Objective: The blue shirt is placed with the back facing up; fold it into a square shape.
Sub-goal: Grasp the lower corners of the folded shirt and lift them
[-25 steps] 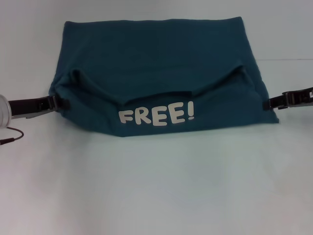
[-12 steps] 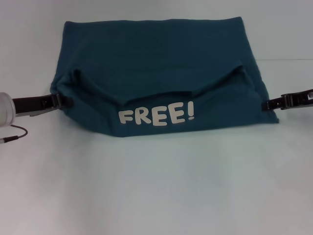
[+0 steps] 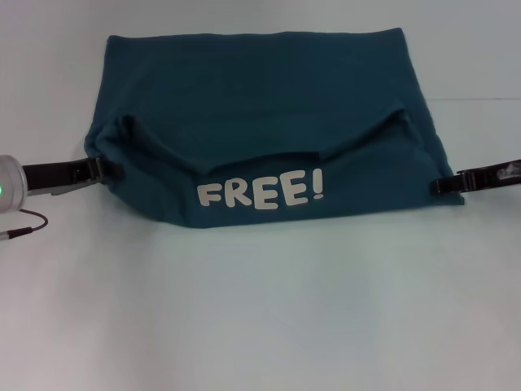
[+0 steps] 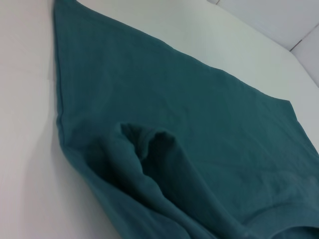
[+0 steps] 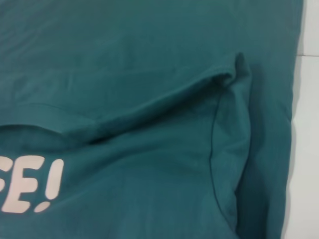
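Observation:
The blue shirt (image 3: 260, 90) lies on the white table, dark teal. Its near part is folded back over itself and shows a white "FREE!" print (image 3: 260, 192). My left gripper (image 3: 112, 171) is low at the shirt's left edge, beside the folded layer. My right gripper (image 3: 438, 186) is low at the shirt's right edge, near its front corner. The left wrist view shows the shirt (image 4: 199, 114) with a raised fold of cloth (image 4: 149, 144). The right wrist view shows the shirt (image 5: 149, 59), a sleeve seam and the end of the print (image 5: 30, 184).
The white table (image 3: 260, 309) runs wide in front of the shirt. A thin dark cable (image 3: 20, 221) hangs by my left arm. A seam in the table or wall shows at the far right (image 3: 480, 99).
My left gripper has moved a little to the right, up to the shirt's edge. My right gripper has dropped nearer and slightly left, toward the shirt's front right corner. The shirt has not moved.

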{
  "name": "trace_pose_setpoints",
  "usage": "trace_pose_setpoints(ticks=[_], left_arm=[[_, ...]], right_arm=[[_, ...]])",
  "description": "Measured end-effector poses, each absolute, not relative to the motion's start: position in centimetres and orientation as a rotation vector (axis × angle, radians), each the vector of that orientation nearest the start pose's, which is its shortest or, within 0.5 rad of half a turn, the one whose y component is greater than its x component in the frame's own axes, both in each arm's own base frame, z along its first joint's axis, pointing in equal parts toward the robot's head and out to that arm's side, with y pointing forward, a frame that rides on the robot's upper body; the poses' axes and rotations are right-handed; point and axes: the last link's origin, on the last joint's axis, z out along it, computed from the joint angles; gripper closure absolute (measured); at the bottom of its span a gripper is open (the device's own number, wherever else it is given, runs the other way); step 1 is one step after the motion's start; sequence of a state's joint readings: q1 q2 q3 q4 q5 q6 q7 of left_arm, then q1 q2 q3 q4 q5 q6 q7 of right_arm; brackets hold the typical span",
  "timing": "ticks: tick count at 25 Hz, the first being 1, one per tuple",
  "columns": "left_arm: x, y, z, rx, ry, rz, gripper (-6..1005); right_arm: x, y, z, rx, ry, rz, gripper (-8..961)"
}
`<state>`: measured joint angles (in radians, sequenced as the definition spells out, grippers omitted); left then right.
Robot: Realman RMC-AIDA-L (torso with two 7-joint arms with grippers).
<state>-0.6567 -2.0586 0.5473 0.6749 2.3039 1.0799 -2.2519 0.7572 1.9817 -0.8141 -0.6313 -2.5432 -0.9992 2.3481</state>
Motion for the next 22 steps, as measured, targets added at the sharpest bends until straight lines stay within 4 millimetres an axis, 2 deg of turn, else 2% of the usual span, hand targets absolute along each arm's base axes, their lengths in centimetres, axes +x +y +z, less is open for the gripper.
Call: trace_pose_setpoints(ticks=[11, 16, 21, 22], left_arm=[[-30.0, 40.4, 3.1, -1.982, -1.563, -0.511, 970], [-30.0, 40.4, 3.1, -1.982, -1.562, -0.512, 970], [-30.0, 40.3, 3.1, -1.982, -1.566, -0.514, 969], [-30.0, 40.3, 3.1, -1.982, -1.567, -0.514, 969]], right_arm=[[29.8, 42.7, 2.1, -2.088, 1.371, 0.003, 325], [29.8, 42.7, 2.1, -2.082, 1.388, 0.016, 517], [29.7, 42.6, 2.2, -2.077, 1.400, 0.021, 771], [29.7, 42.6, 2.2, -2.077, 1.400, 0.021, 787]])
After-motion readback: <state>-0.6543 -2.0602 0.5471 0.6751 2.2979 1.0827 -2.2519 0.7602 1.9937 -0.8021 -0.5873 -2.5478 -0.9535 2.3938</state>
